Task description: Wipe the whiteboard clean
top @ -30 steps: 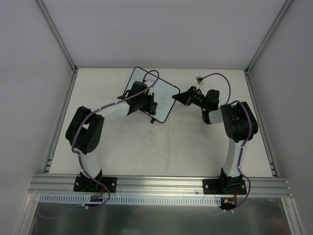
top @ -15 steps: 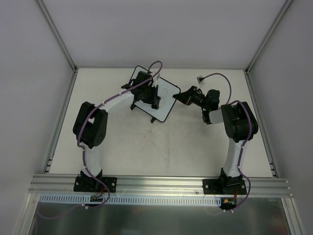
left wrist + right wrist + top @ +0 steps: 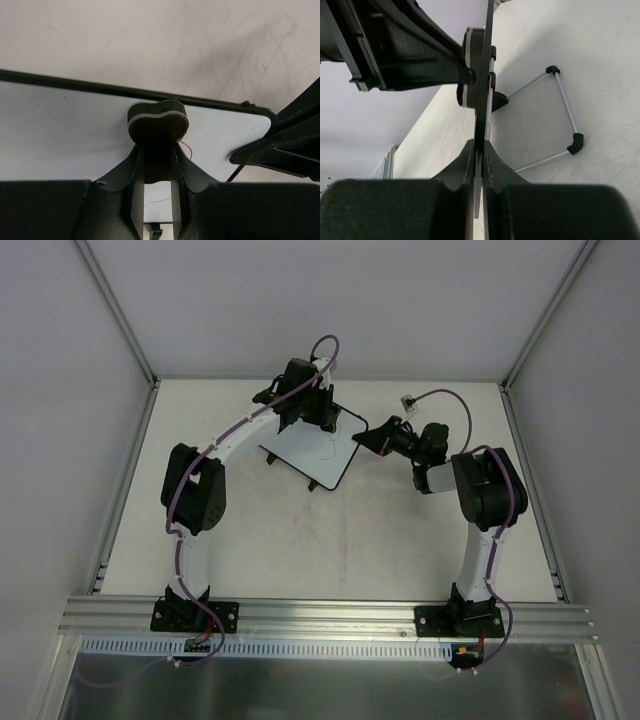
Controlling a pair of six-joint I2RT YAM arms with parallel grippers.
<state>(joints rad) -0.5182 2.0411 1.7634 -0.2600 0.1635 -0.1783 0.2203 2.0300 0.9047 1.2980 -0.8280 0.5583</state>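
Between the closed fingers of the right gripper [image 3: 366, 436] sits one edge of the whiteboard [image 3: 318, 452], and in the right wrist view that gripper [image 3: 479, 150] is clamped on the board [image 3: 485, 65], which is seen edge-on. Beyond those fingers the board's wire stand [image 3: 575, 143] reaches out with its black feet down on the surface [image 3: 300, 540]. From above, the board lies at an angle just left of the right gripper, and its far part is hidden under the left gripper [image 3: 315, 415].

The left gripper [image 3: 158, 152] grips a dark eraser [image 3: 157, 120] by its stem. The eraser's head has a pale stripe and a sliver of green on top. It sits just ahead of the fingertips, against the white face near the board's far frame edge. Thin red pen strokes [image 3: 186, 147] show just right of the eraser, and another is between the fingers lower down. To the right of this gripper, the dark fingers of the right gripper hold the board's rounded corner.
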